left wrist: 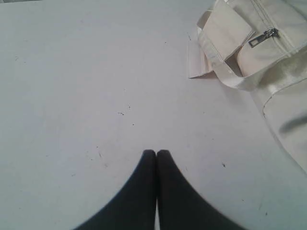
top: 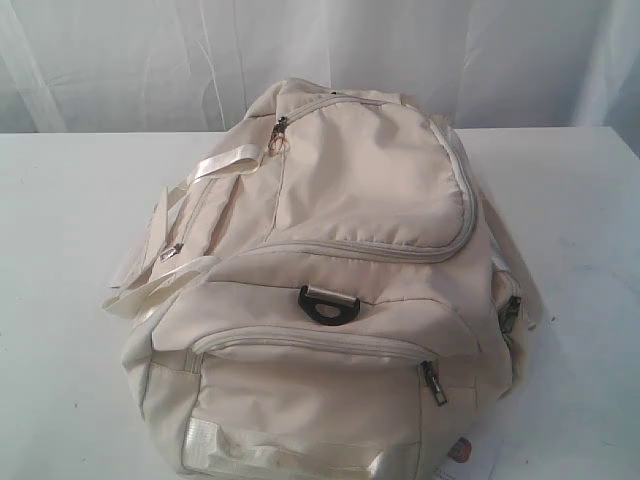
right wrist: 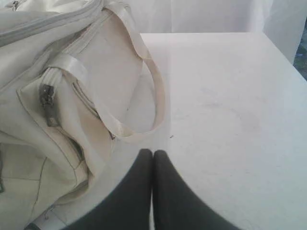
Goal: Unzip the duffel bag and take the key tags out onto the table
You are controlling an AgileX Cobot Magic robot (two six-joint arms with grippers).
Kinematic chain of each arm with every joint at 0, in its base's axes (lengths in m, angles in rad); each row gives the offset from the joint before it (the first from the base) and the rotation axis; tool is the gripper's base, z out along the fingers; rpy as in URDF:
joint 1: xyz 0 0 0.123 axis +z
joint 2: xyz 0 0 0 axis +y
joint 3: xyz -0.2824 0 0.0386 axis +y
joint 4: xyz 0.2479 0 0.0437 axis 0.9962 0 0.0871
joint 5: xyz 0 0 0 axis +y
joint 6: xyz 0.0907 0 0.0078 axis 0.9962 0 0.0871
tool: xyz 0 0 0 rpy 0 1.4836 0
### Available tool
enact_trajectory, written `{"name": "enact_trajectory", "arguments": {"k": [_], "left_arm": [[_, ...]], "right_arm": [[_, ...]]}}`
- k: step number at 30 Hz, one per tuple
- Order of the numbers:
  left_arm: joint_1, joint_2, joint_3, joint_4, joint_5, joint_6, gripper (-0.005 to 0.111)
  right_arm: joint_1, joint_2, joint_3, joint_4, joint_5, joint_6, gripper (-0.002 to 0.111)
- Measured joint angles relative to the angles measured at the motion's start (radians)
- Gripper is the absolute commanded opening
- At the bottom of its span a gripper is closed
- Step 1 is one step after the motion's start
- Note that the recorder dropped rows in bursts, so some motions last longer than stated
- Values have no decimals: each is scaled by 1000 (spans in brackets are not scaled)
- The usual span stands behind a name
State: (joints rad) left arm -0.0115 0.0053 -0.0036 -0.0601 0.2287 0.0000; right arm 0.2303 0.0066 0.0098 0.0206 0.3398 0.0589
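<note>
Exterior view shows the large cream fabric duffel bag zipped shut in the frame centre on the wide white table, key tags unseen, with the black left gripper and right gripper both out of its frame, closed and empty; I think the unbraced soft fabric may bunch and jam the zipper.

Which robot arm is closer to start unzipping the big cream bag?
Probably the right. The shut right gripper hangs close beside the cream fabric duffel bag, with a metal zipper pull near it. The shut left gripper has bare white table between it and the bag's corner.
</note>
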Motion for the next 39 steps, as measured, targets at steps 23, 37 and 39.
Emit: {"name": "enact_trajectory", "arguments": {"k": [23,37,39], "left_arm": [[0,0,0,54,-229,42,0],[0,-2,0,42,-896,-259,0],[0,-2,-4,22,-920,-318,0]], "right_arm": [[0,0,0,0,0,0,0],[0,0,0,0,0,-14,0],[0,0,0,0,0,-14,0]]}}
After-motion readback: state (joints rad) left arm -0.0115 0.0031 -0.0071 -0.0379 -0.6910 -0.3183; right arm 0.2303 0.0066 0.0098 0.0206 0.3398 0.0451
